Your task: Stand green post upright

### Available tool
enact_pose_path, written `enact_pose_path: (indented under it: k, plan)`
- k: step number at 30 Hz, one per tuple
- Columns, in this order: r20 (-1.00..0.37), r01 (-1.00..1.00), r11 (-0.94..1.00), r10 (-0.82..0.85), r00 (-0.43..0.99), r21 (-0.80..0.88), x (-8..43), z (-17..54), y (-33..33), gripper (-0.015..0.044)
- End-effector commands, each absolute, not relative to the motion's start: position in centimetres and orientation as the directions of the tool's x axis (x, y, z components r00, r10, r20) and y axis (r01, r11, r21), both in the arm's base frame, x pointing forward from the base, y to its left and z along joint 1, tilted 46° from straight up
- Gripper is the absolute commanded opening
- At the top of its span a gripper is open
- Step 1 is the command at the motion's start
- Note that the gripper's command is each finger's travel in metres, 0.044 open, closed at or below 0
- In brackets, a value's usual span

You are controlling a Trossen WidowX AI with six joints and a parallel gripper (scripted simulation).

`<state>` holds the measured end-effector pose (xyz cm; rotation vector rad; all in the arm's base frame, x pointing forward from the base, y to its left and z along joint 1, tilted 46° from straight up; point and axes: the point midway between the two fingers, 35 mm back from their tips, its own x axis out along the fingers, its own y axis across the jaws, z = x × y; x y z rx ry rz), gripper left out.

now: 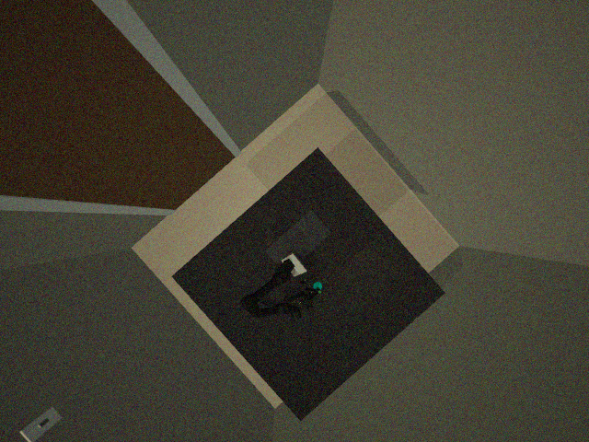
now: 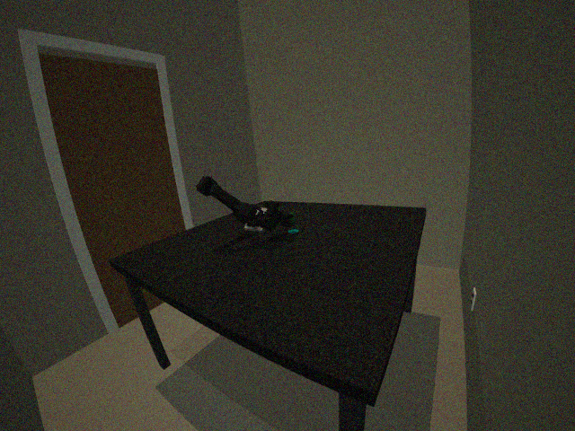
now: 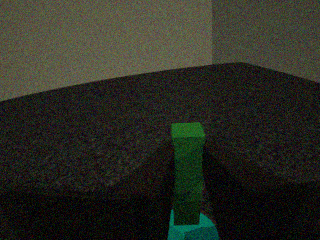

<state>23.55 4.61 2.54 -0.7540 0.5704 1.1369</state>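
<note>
Currently, the black gripper is closed on the green rectangular post, with one dark finger on each side of it. In the wrist view, the post stands upright, its lighter end face uppermost and its lower end in line with the flat cyan circle. Contact between the post's lower end and the circle cannot be confirmed from these views. The circle lies on the black tabletop, and the gripper is located at its edge as seen from above. The black jointed arm extends from the white base, which is near the circle. In the exterior view, one arm joint is raised high above the tabletop, on the side facing the brown door with its pale grey frame.
</note>
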Motion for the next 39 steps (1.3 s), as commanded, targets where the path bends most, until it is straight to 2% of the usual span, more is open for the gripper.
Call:
enact_pose_path:
  k: [1,23,37,39]
  plan:
    - [-0.733,-0.943,0.224,0.593,0.332,-0.246,23.3,1.7,3.9,0.0023]
    - [-0.738,-0.943,0.226,0.588,0.331,-0.243,23.4,-0.1,2.5,0.0023]
    - [-0.738,-0.943,0.226,0.588,0.331,-0.243,23.4,-0.1,2.5,0.0390]
    - [-0.738,-0.943,0.225,0.588,0.331,-0.243,23.5,0.0,2.5,0.0400]
